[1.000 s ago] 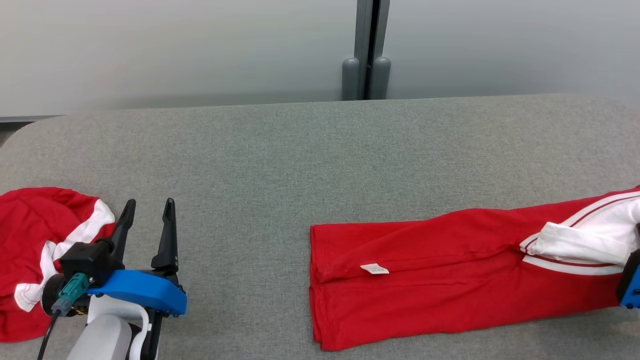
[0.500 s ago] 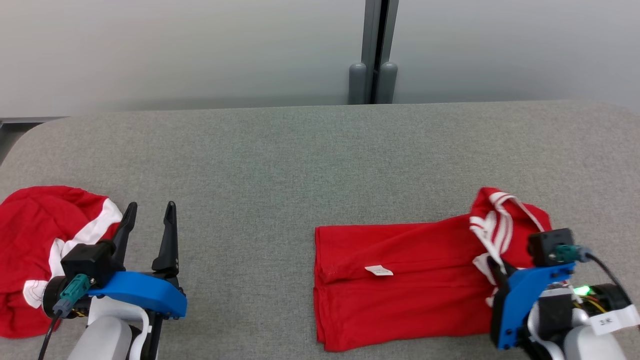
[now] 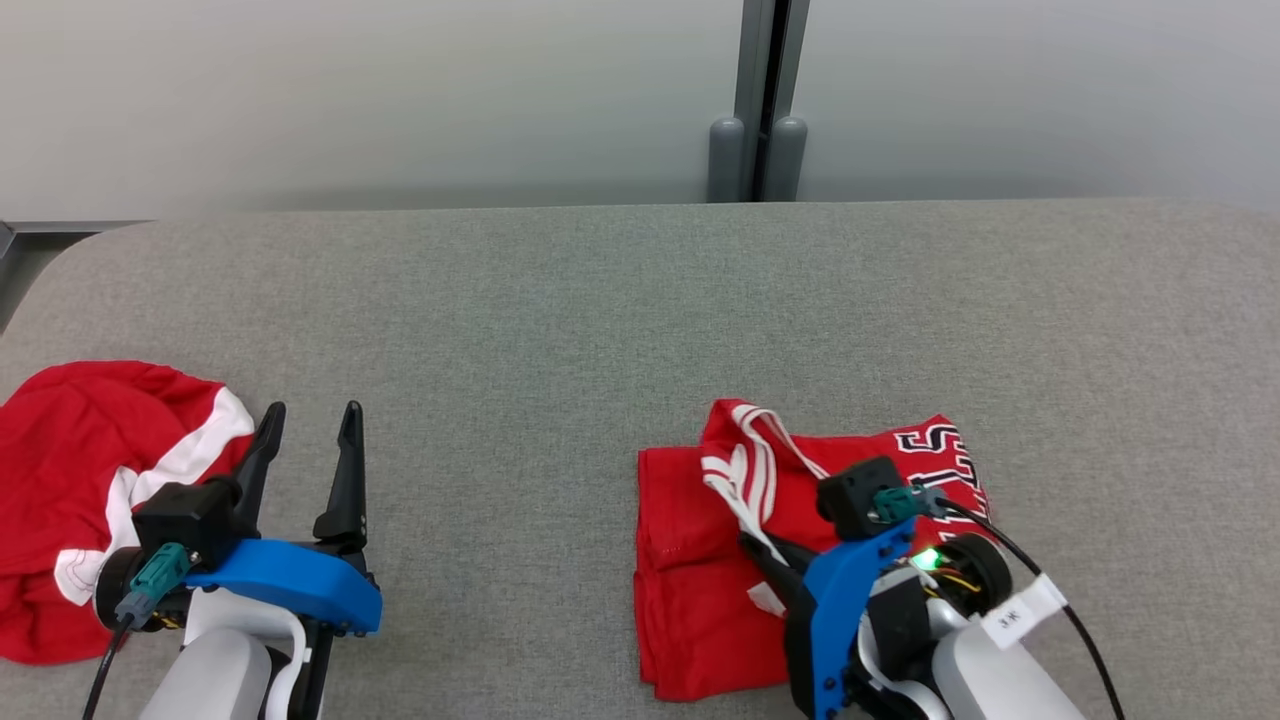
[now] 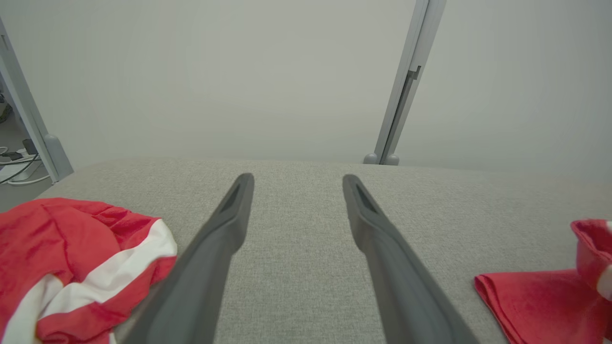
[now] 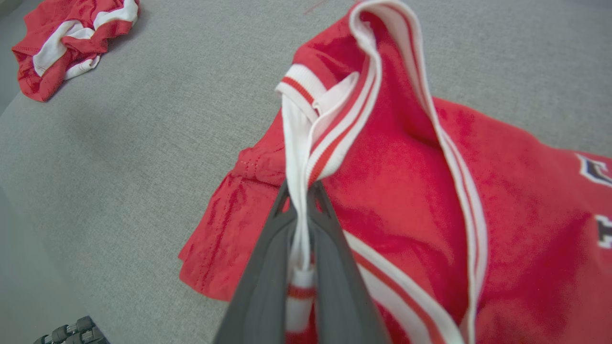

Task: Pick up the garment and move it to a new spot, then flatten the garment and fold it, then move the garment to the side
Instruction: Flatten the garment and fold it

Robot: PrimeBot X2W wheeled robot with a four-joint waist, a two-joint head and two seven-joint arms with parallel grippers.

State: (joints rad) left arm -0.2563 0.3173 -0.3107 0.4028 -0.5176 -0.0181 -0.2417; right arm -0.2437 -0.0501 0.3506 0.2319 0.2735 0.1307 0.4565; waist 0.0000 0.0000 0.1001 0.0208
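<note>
R gripper [image 5: 301, 189] clamped on ribbed white-striped trim of soft red garment [image 3: 700, 610], folded approx. rectangular, front-right on grey woven table [image 3: 600, 300]. L gripper [image 3: 312, 410] fingers apart, near crumpled red-white cloth [image 3: 60, 480].

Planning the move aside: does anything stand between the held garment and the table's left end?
Yes: left of the folded garment stand the open left gripper and a crumpled red garment. To its right, nothing visible does.

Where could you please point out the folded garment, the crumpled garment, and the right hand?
folded garment [image 3: 690, 600], head view, plain red lower-left panel.
crumpled garment [image 3: 70, 440], head view, red upper part.
right hand [image 5: 301, 203], right wrist view, midway between fingertips.
</note>
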